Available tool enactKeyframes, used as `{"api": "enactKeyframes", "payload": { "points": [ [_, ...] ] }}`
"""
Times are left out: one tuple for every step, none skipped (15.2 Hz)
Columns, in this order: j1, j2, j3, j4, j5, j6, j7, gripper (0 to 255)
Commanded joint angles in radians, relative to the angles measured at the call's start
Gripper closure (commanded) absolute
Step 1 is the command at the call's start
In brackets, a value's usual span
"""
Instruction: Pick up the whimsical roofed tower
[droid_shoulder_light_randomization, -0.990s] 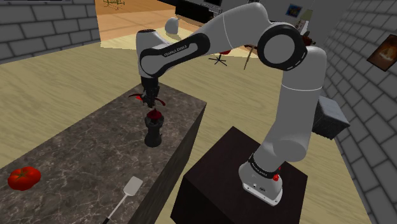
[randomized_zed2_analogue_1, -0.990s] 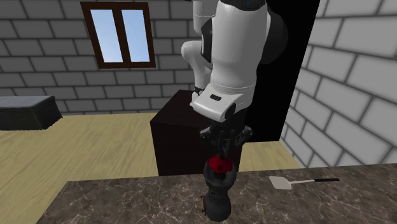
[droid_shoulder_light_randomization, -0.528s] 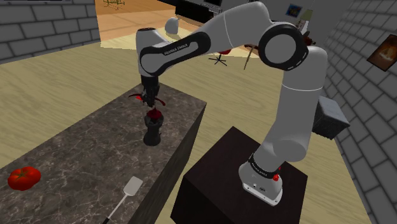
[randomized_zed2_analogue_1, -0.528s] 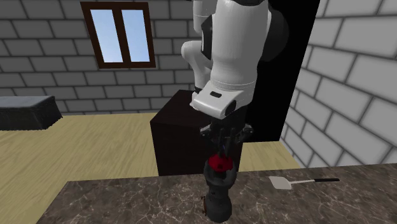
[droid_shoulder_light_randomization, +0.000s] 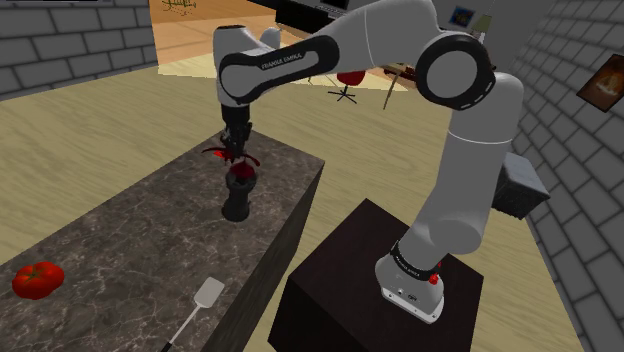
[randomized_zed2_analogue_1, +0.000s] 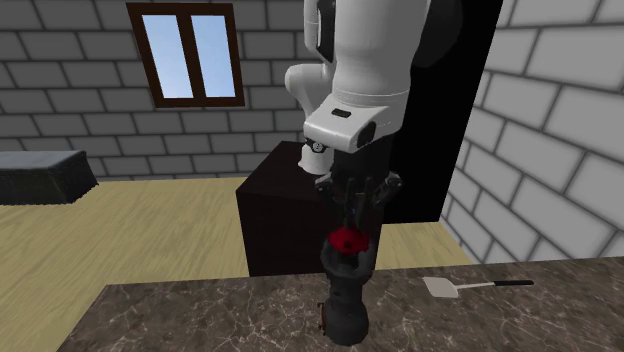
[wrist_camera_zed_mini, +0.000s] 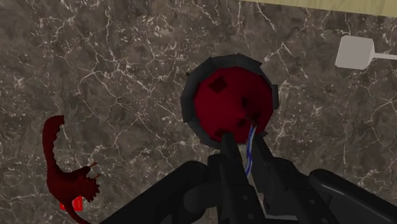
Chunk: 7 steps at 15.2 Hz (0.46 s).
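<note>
veined stone counter (droid_shoulder_light_randomization: 120, 235) just below round dark tower (droid_shoulder_light_randomization: 238, 198)

Tool (wrist_camera_zed_mini: 243, 141) tight on red-roofed tower (wrist_camera_zed_mini: 219, 95)

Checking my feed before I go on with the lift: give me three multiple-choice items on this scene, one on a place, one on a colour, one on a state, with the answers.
1. Where is the gripper?
A over the tomato
B right above the roof of the tower
C beside the spatula

2. The tower's roof is:
A dark red
B yellow
C white

3. The tower is:
A on its side
B upside down
C upright

Answers:
1 B: both exterior views show the gripper at the roof's top, far from the tomato and the spatula.
2 A: the wrist view shows the roof dark red inside a dark rim.
3 C: its dark body stands vertical with the roof uppermost.
</note>
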Motion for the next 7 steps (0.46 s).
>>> {"api": "enactKeyframes", "payload": {
  "points": [
    [-0.001,-0.011,0.0,0.014,0.001,-0.024,-0.001,255],
    [-0.001,-0.016,0.001,0.021,0.002,-0.036,-0.001,255],
    [-0.001,-0.021,0.001,0.028,0.003,-0.048,-0.002,255],
    [-0.001,-0.025,0.001,0.035,0.003,-0.06,-0.002,255],
    [-0.001,-0.03,0.001,0.043,0.004,-0.072,-0.003,255],
    [-0.001,-0.03,0.001,0.044,0.004,-0.073,-0.003,255],
    [-0.001,-0.03,0.001,0.044,0.004,-0.073,-0.003,255]
  ]
}}
